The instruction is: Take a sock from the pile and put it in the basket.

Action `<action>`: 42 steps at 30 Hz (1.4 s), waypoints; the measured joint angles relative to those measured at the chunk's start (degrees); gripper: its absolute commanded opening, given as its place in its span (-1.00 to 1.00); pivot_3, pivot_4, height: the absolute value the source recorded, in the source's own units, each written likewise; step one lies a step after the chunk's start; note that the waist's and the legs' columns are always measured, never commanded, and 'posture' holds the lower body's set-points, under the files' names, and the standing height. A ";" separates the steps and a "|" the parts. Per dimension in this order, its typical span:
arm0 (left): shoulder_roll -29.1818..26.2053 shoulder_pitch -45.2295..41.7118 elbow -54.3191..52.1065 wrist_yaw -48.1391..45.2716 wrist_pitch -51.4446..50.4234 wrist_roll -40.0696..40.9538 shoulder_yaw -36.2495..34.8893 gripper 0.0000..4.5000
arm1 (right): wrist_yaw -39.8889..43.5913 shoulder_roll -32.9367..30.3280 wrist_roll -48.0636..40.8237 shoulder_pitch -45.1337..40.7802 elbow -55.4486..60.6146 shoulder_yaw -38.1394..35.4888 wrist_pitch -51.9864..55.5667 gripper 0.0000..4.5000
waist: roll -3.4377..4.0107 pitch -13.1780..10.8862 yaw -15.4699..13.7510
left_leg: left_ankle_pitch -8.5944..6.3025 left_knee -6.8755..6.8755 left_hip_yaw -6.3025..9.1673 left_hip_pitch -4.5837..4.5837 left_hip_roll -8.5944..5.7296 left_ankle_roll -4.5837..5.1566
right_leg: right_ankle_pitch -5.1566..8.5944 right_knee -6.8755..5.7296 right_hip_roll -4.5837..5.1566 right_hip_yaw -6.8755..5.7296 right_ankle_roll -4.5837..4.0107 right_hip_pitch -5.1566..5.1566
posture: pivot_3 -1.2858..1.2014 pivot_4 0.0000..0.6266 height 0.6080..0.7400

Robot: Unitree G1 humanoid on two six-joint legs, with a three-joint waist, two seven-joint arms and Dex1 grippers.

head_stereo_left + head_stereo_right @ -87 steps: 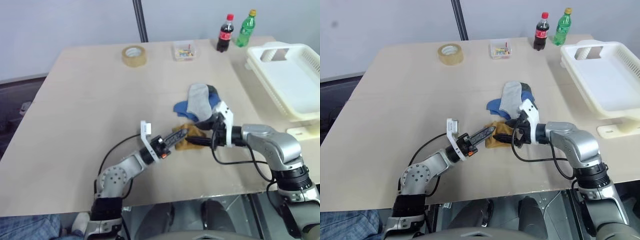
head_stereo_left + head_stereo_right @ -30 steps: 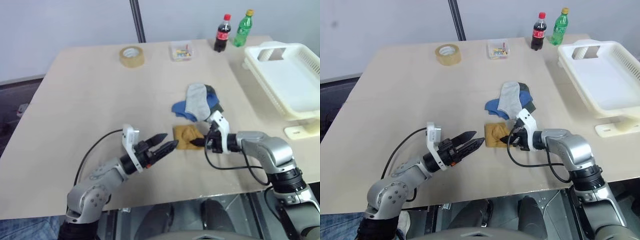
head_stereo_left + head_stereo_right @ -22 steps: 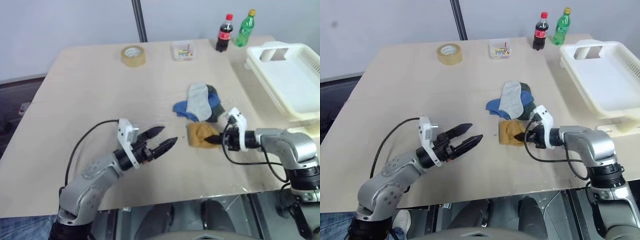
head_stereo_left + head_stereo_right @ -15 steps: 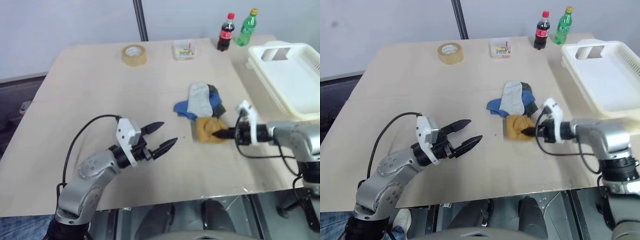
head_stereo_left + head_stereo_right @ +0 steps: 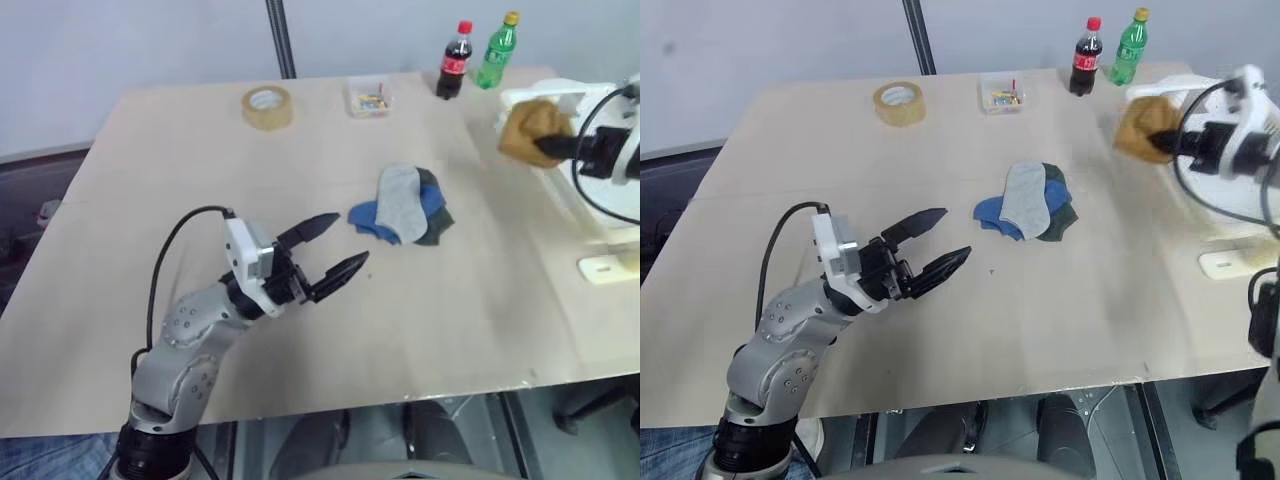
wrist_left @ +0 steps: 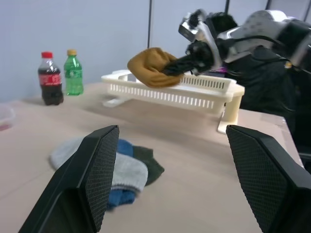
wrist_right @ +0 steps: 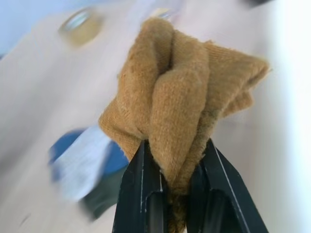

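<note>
Holding the sock bunched between its pinched black fingers, my right gripper hangs in the air at the far corner of the basket, on the side that faces the pile. I see the mustard-yellow knit as a crumpled ball, clear of the table and level with the basket's slatted rim; from the left wrist view it sits just in front of that rim, and I cannot tell whether any of it is over the inside. In the right wrist view the two fingers press together on a fold of the fabric, the rest of it mushrooming above them.

My left gripper floats above the table on the far side of the pile from the basket, its fingers spread wide with nothing between them, pointing toward the pile.

On the side of the pile away from the basket I see nothing but bare table. That heap has a light grey sock lying on top of a blue one and a dark green one. Beyond the pile, along the back edge of the table, stand a roll of tape, a small clear box, a cola bottle and a green bottle, the two bottles nearest the basket.
</note>
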State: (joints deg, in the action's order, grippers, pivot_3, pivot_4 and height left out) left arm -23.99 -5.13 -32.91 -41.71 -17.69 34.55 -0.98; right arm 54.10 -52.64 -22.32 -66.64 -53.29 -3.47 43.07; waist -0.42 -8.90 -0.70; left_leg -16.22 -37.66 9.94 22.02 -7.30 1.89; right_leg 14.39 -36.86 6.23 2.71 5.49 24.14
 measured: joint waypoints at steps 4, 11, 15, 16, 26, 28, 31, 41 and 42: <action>0.62 0.04 0.01 -0.41 0.77 0.00 0.51 0.68 | -6.00 -0.29 5.14 -2.91 -14.82 -1.36 -8.93 -0.99 | 0.00 -0.01 -0.01 | 0.00 0.11 -0.12 0.04 -0.01 0.01 | 0.00 0.06 0.01 0.12 0.00 0.09 | 0.03 -0.52 1.00; 0.78 1.71 1.01 -1.15 2.24 -0.66 0.82 0.68 | -18.21 0.09 8.33 -2.40 -22.52 -6.17 -14.64 0.02 | 0.05 -0.03 0.18 | 0.02 0.15 -0.26 0.01 0.02 -0.01 | 0.00 -0.09 -0.06 0.28 0.01 0.19 | 0.03 -0.52 1.00; 0.74 1.70 1.01 -1.37 2.72 -0.65 0.80 0.68 | -19.43 0.34 9.83 -2.37 -22.78 -6.69 -16.57 0.58 | 0.06 -0.03 0.22 | 0.02 0.13 -0.30 -0.02 0.02 0.00 | -0.01 -0.13 -0.07 0.32 0.01 0.18 | 0.03 -0.52 1.00; 0.74 1.70 1.01 -1.37 2.88 -0.65 0.79 0.68 | -19.54 0.34 10.54 -2.29 -22.78 -6.70 -17.28 0.80 | 0.06 -0.03 0.21 | 0.02 0.13 -0.30 -0.02 0.02 0.00 | -0.01 -0.13 -0.08 0.32 0.01 0.18 | 0.03 -0.52 1.00; 0.62 1.56 2.52 -1.96 3.22 -0.59 0.62 0.68 | -15.66 -0.36 15.86 -0.97 -22.42 -5.72 -21.29 0.98 | 0.08 -0.02 0.31 | 0.02 0.10 -0.32 -0.02 0.02 0.00 | -0.01 -0.16 -0.07 0.34 0.02 0.19 | 0.03 -0.52 1.00; 0.42 1.56 2.60 -2.24 3.24 -0.57 0.58 0.68 | -14.75 -1.28 17.66 -0.97 -21.55 -4.76 -23.61 0.98 | 0.09 -0.01 0.42 | 0.02 0.09 -0.33 -0.01 0.02 0.00 | -0.01 -0.19 -0.07 0.35 0.02 0.22 | 0.03 -0.52 1.00; -0.64 1.54 2.70 -2.85 3.23 -0.54 -0.18 0.68 | -11.26 -1.88 17.66 -1.29 -19.38 -4.82 -25.31 0.98 | 0.09 -0.01 0.70 | 0.02 0.08 -0.33 -0.01 0.03 0.00 | -0.01 -0.22 -0.08 0.36 0.02 0.23 | 0.03 -0.52 1.00; -3.25 8.09 1.33 2.73 -0.62 0.37 -5.36 0.68 | 17.29 9.72 -0.52 25.96 24.20 -8.14 -20.03 0.98 | 0.07 0.03 1.38 | 0.00 -0.40 -0.29 0.06 0.22 -0.01 | -0.01 -0.68 -0.22 0.36 0.02 0.30 | 0.03 -0.52 1.00; -3.75 9.57 0.64 4.35 -2.11 0.32 -5.91 0.68 | 17.15 11.39 -2.31 30.34 29.88 -7.73 -18.12 0.98 | 0.07 0.04 1.15 | 0.00 -0.50 -0.22 0.18 0.21 -0.02 | -0.01 -0.75 -0.20 0.30 0.02 0.37 | 0.03 -0.52 1.00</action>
State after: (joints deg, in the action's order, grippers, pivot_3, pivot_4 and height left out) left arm -27.74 4.44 -32.26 -37.36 -19.80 34.87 -6.89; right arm 71.25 -41.25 -24.63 -36.29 -23.41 -11.20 24.95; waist -0.35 -8.86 0.45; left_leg -16.22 -38.15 9.72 22.20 -7.09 1.88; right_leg 14.38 -37.62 6.03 3.01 5.51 24.51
